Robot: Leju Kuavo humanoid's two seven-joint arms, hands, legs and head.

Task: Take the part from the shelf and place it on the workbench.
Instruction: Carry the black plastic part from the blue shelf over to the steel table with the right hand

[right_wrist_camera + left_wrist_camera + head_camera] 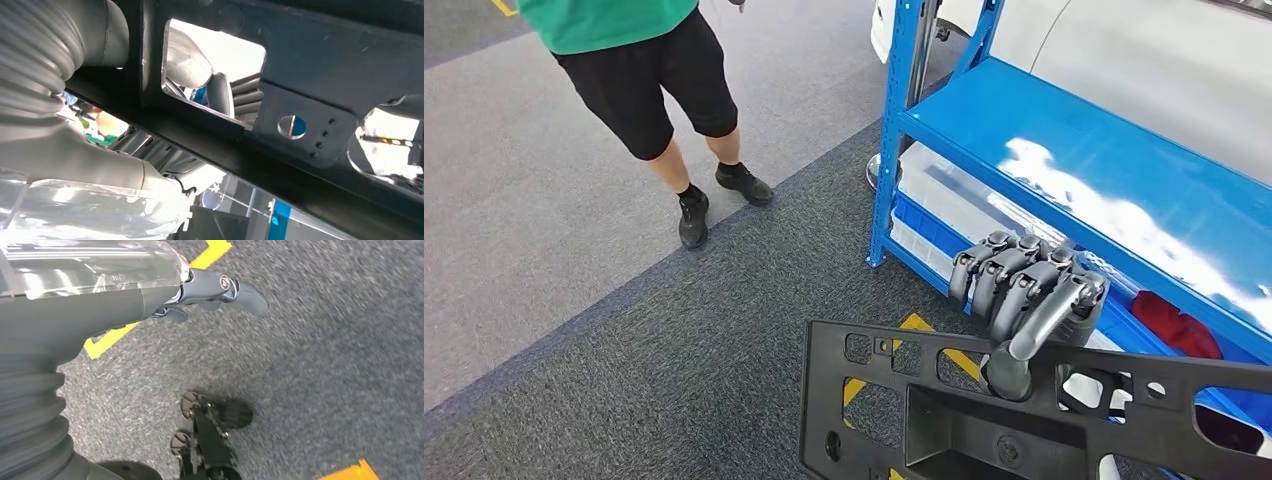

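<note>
The blue shelf (pixel 1064 140) is my landmark — its glossy upper board is bare and catches the light. Beside the shelf's near corner post, out on the grey carpet (pixel 674 340), a person (pixel 649 90) in a green top and black shorts stands a little apart from it. In front of the shelf's lower level I carry the black part (pixel 984 420), a wide flat plastic panel with cut-out windows and small round holes, clear of the shelf and held above the carpet and its yellow floor marking (pixel 924 345). My right hand (pixel 1029 295) grips the part's upper edge, fingers curled over it, thumb pressed onto its face; the right wrist view shows fingers (pixel 220 92) through one of its windows. My left hand (pixel 220 290) hangs above the carpet — it is open. On the shelf's lower level lies something red (pixel 1174 325).
</note>
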